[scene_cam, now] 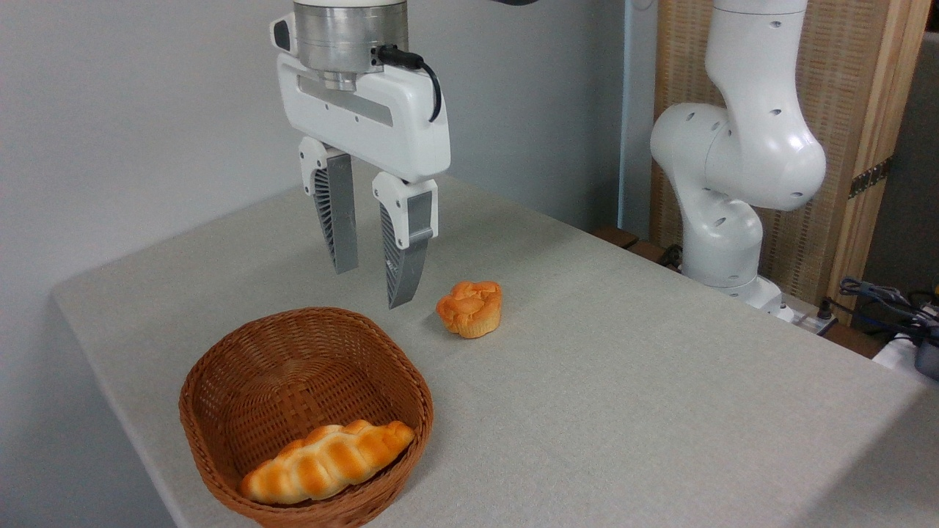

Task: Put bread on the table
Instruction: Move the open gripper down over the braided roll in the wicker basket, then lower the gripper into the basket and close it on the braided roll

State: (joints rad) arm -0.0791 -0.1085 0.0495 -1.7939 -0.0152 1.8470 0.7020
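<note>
Grey table [660, 411], bread [326, 462] in basket [220, 367], fingers [370, 286] seemingly parted above.

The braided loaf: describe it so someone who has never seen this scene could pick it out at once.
Find the brown wicker basket at the near left of the grey table. The braided loaf lies inside it against the front wall. It is long, glossy and ridged, unlike the small round bun sitting out on the cloth.

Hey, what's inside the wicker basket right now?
The basket holds only the long braided bread, lying against its near wall. The rest of the woven floor is bare. The patch under the loaf is covered, so what lies beneath it cannot be seen.
</note>
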